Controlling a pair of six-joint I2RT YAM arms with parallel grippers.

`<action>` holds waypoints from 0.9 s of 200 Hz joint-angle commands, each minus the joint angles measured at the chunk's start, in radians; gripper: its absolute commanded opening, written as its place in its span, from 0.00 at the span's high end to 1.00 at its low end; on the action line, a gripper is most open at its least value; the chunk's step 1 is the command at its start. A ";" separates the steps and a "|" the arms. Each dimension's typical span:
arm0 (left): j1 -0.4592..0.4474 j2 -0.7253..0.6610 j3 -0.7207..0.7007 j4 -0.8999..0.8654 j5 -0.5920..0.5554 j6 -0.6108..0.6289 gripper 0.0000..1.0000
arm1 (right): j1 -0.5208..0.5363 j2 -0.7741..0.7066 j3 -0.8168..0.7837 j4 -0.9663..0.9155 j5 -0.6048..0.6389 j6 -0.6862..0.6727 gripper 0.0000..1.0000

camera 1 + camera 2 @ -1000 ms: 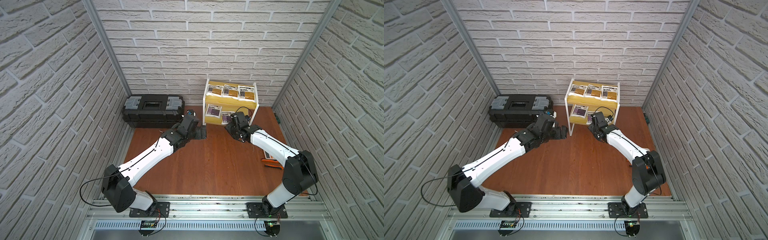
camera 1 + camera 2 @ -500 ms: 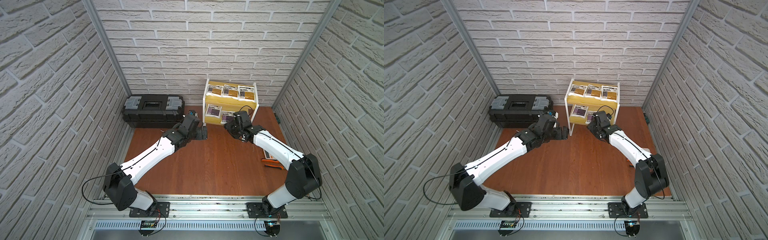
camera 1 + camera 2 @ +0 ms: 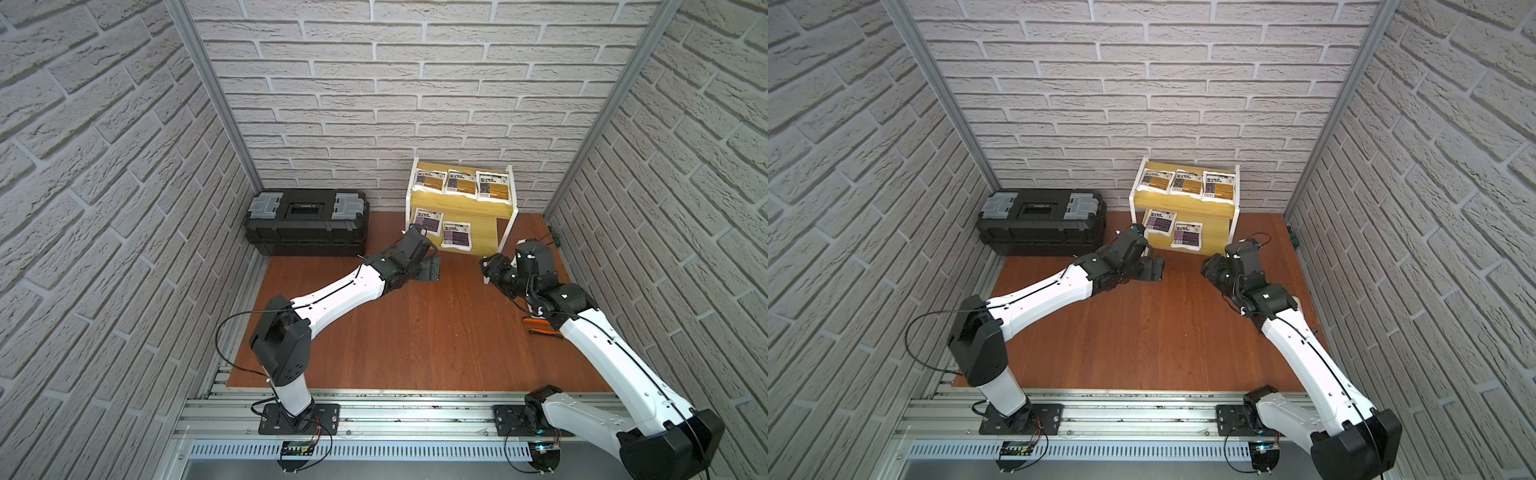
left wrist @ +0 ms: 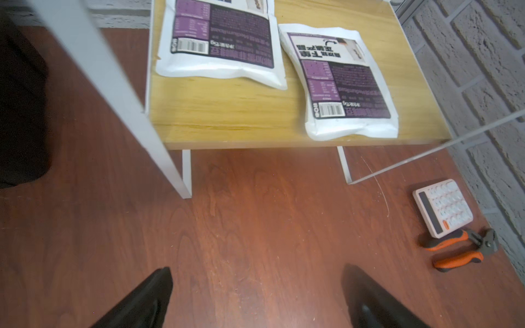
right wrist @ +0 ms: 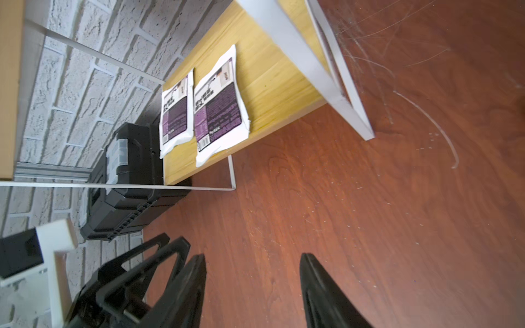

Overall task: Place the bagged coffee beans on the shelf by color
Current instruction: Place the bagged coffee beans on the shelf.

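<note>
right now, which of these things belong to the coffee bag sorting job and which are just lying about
Part of the job:
- shelf
- three yellow bags on its upper tier
- two purple bags on its lower tier

Just lying about:
- black toolbox beside the shelf
- white calculator
- orange-handled pliers next to the calculator

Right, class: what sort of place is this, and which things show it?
Probably a robot test cell dressed as a storeroom: two arms bolted to a metal rail, brick-pattern walls on a metal frame, and a shelf of coffee bags beside a toolbox.
</note>
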 commanded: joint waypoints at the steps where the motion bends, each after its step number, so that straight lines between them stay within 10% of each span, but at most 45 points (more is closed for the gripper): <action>1: -0.019 0.064 0.068 0.087 -0.036 -0.053 0.01 | -0.031 -0.037 -0.031 -0.099 0.009 -0.069 0.42; 180: -0.004 0.389 0.452 0.063 -0.073 -0.134 0.02 | -0.106 -0.142 -0.102 -0.131 -0.055 -0.067 0.43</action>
